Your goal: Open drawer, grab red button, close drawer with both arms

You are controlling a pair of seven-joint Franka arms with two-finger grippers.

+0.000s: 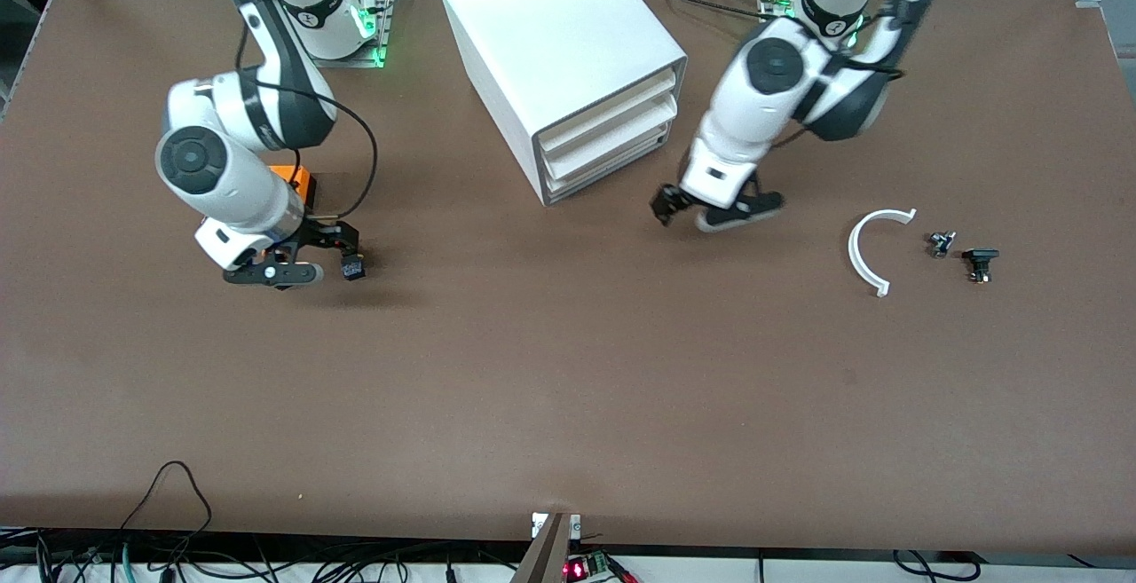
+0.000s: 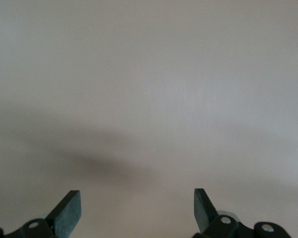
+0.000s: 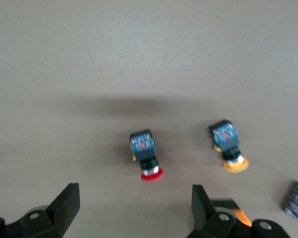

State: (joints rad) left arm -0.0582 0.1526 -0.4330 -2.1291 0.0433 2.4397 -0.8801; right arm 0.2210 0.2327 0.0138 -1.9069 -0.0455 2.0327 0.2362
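The white cabinet (image 1: 550, 24) stands at the middle back of the table. Its three stacked drawers (image 1: 608, 135) all look pushed in. The red-capped button (image 3: 146, 157) lies on its side on the table, just ahead of my right gripper (image 3: 134, 210). That gripper is open and empty above it, its fingers apart. In the front view my right gripper (image 1: 342, 250) hangs well above the table at the right arm's end, with a small dark-blue button body (image 1: 354, 268) at its tips. My left gripper (image 1: 667, 208) is open and empty over bare table in front of the drawers; the left wrist view (image 2: 137, 210) shows only table.
An orange-yellow-capped button (image 3: 229, 148) lies beside the red one, with a dark cylinder (image 3: 294, 199) farther along. An orange box (image 1: 297, 179) sits under the right arm. A white curved strip (image 1: 865, 250) and two small dark parts (image 1: 941, 243) (image 1: 979, 262) lie toward the left arm's end.
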